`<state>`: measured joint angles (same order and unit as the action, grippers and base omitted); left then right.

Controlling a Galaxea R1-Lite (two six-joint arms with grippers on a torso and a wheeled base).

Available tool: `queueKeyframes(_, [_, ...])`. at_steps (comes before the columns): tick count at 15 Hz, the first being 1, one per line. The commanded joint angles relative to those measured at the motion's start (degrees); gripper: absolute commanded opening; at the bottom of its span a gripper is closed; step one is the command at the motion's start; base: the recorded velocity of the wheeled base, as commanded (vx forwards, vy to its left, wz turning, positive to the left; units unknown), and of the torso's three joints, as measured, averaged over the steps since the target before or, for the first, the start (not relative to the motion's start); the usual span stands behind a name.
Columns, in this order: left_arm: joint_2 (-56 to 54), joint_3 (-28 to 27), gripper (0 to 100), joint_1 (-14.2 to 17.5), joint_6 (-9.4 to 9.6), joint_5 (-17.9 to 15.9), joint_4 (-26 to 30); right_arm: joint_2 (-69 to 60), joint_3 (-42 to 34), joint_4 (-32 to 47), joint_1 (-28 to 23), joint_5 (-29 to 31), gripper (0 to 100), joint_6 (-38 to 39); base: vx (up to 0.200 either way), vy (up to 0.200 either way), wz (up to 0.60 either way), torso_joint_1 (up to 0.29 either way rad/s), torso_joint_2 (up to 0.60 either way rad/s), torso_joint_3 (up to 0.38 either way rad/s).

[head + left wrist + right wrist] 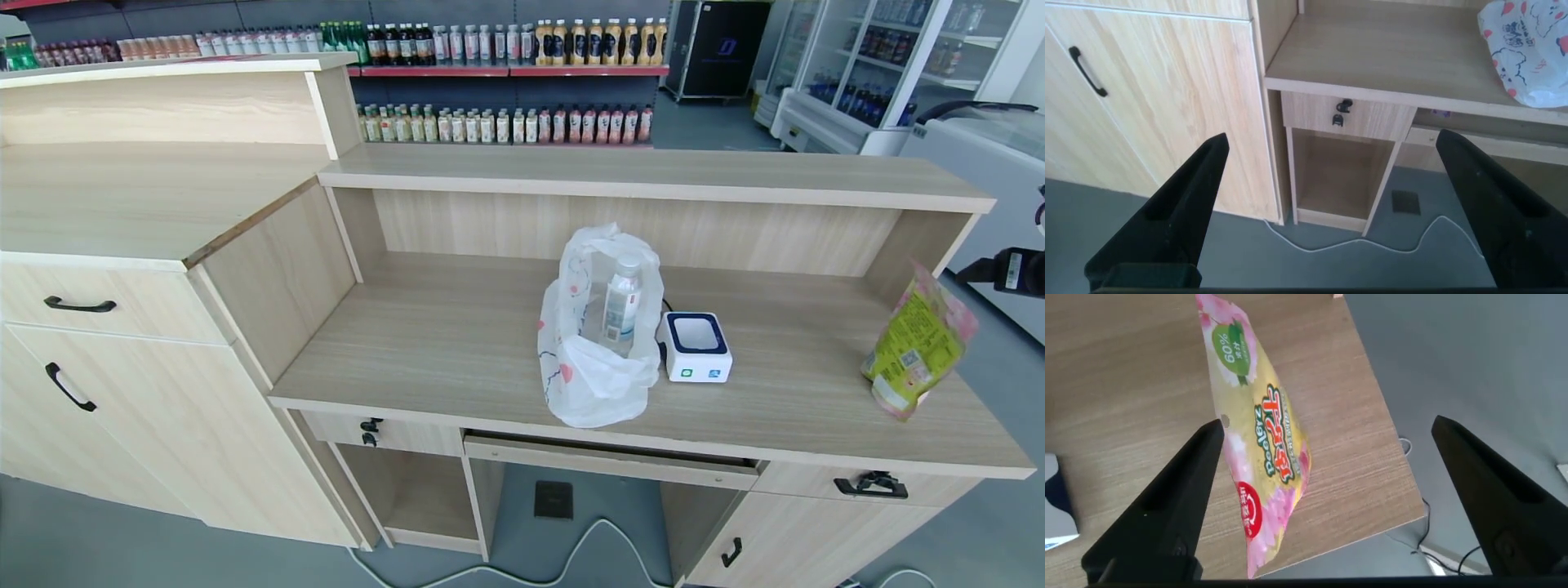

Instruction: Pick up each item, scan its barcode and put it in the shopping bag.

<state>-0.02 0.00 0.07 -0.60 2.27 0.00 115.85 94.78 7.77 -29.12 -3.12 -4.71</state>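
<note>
Stretching across the head view, the wooden checkout counter is carrying all the task's things on its lower shelf. The white plastic shopping bag is standing open near the middle of that shelf, close to the front edge. A pink and yellow-green snack pouch is leaning tilted at the counter's right end, well apart from the bag. The small white scanner is sitting just beside the bag on its right, with its window facing up. A clear bottle is standing upright inside the bag.

The right gripper is hanging to the right of the pouch with its fingers spread wide. The pouch is lying beyond the fingertips, and neither finger is touching it. The left gripper is hanging well back from the counter's left drawer, over the grey floor, with its fingers wide apart and gripping nothing.
</note>
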Motion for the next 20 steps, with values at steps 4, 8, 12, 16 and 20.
queueKeyframes(4, [0.02,0.00,100,0.01,-0.02,0.02,0.00,4.12,-0.04,-2.93,2.93,-0.04,100,-0.04,0.000,0.000,0.00,0.000,0.00,0.000])
queueKeyframes(8, [0.02,0.00,100,0.01,-0.02,0.02,0.00,7.02,-0.21,-4.87,4.34,-0.04,100,0.05,0.000,0.000,0.00,0.000,0.00,0.000])
queueKeyframes(12, [0.02,0.00,100,0.01,-0.02,0.02,0.00,10.01,-0.56,-7.41,5.74,0.04,100,-0.04,0.000,0.000,0.00,0.000,0.00,0.000])
queueKeyframes(16, [0.02,0.00,100,0.01,-0.02,0.02,0.00,11.77,-3.20,-10.31,6.01,0.13,100,0.05,0.000,0.000,0.00,0.000,0.00,0.000])
queueKeyframes(20, [0.02,0.00,100,0.01,-0.02,0.02,0.00,11.95,-12.25,-18.84,5.83,0.40,100,0.14,0.000,0.000,0.00,0.000,0.00,0.000])
